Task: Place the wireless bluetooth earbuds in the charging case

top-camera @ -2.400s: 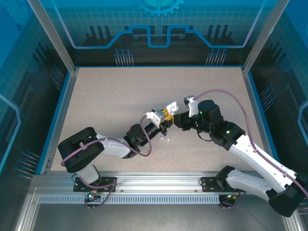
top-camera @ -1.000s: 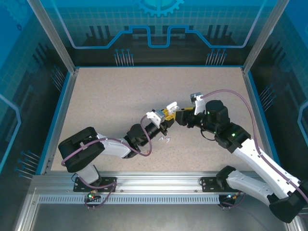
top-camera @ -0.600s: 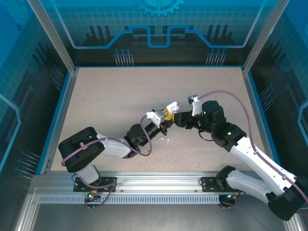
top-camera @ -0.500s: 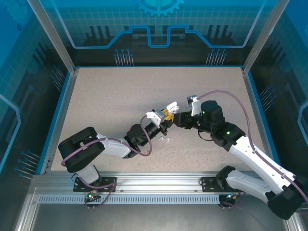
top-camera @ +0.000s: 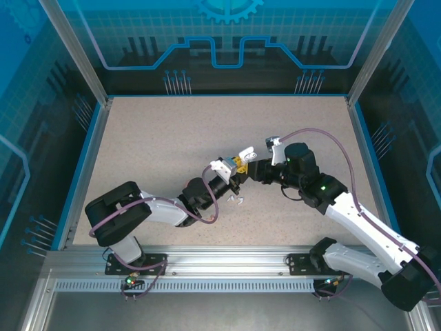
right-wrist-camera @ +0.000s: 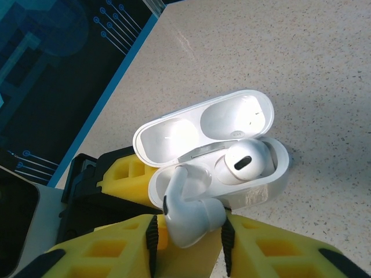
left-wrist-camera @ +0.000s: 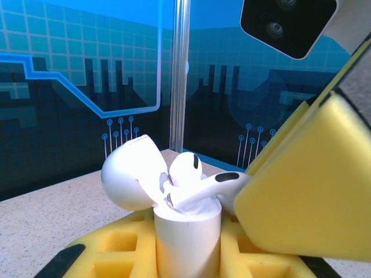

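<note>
Left jaws closed on the charging case (right-wrist-camera: pixel 264 184), held lid-open above mid-bench (top-camera: pixel 172 138), somewhat nearer the near edge. One seated earbud (right-wrist-camera: pixel 242 162), white, sits in one well. Right jaws part open around a second earbud (right-wrist-camera: pixel 186 215), white, tilted, stem tip at the other well's mouth, not seated. Loose earbuds (top-camera: pixel 236 200) lie on the bench beside the left arm's wrist.

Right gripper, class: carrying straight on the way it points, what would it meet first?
Probably the open case, held by the left gripper: the earbud in the right gripper sits at its empty socket.
</note>
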### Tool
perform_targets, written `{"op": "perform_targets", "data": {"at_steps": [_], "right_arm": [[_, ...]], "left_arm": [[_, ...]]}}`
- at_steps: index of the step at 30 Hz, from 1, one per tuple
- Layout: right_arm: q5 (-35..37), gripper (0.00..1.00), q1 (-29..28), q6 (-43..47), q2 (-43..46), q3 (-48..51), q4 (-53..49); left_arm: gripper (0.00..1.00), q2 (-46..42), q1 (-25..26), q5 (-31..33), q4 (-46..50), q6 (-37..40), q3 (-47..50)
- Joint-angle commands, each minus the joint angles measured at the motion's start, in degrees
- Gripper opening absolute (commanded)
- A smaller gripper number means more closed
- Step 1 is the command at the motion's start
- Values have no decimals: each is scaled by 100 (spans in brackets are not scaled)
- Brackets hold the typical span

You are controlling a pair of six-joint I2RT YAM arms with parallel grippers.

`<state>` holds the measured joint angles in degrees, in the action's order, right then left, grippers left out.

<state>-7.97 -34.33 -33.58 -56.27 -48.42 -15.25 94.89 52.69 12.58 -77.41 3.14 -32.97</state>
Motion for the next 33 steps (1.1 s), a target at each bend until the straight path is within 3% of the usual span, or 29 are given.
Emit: {"op": "perform_targets", "data": {"at_steps": [1, 11, 25, 33], "right_arm": [[63, 33, 27, 44, -6, -161, -138], [94, 29, 33, 368, -66, -754, -1015], [-362, 27, 84, 1360, -861, -2463, -3899], [-171, 27, 84, 1538, -1128, -2953, -4413]], "left_arm": [[0, 37, 32, -139, -275, 81, -131], [0, 47, 36, -413, -277, 366, -69], [0, 90, 31, -1065, -275, 999, -7], [0, 169, 35, -1113, -277, 1084, -34]]}}
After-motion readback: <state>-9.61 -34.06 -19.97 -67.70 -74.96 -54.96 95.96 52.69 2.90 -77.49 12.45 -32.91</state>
